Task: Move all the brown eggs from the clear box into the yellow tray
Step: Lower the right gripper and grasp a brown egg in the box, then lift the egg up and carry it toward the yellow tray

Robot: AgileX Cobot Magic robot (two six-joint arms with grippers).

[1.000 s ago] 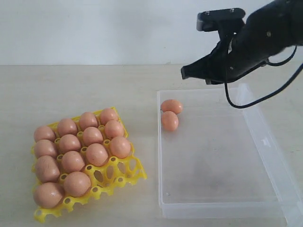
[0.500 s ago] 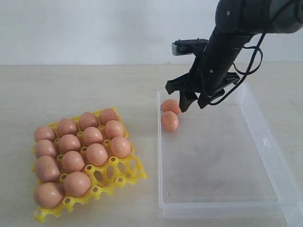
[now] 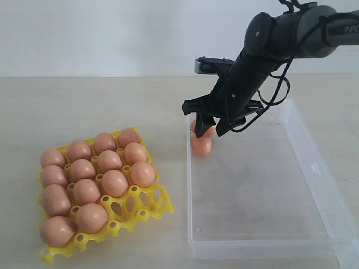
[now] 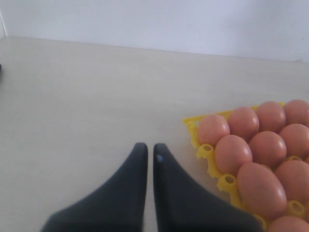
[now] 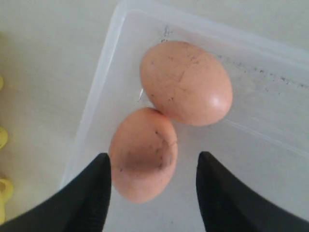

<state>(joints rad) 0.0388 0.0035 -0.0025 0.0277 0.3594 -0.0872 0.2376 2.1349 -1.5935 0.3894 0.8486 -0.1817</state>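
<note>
Clear box lying open on a pale tabletop. In its far left corner, two brown eggs touching each other, the rest of its floor bare. Directly over that corner, black right gripper tilted down from an arm reaching in across the box's far wall, jaws spread, one fingertip at the box's left wall, the other inward of the eggs; contact with either egg impossible to tell. Left of the box, close beside it, yellow tray packed with more brown eggs, two cells on its box-facing side open.
</note>
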